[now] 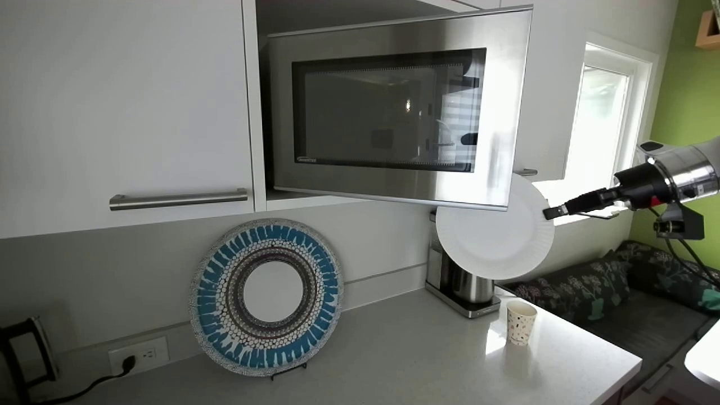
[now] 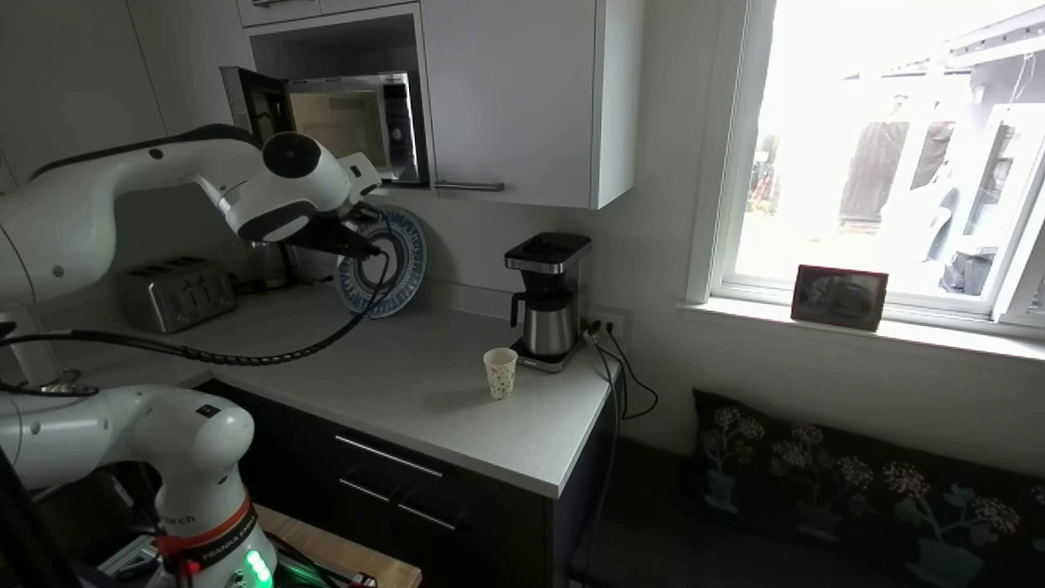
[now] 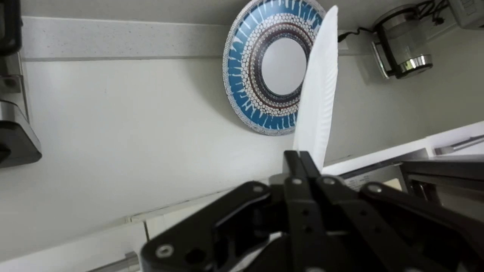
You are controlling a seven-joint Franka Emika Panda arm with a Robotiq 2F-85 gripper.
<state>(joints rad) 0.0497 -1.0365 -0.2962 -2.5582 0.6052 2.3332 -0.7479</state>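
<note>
Stretching nearly level, well above the worktop [image 2: 392,376], my arm [image 2: 143,171] bends at the wrist [image 2: 290,196], angling slightly down towards its tip. The microwave door [image 1: 388,118] stands open, and here's my white plate [image 1: 495,242], upright, partly behind that door in an exterior view. My gripper [image 3: 297,152] pinches its rim, jaws pressed together on it! Near the worktop's end edge, a patterned cup [image 1: 521,323] stands upright.
</note>
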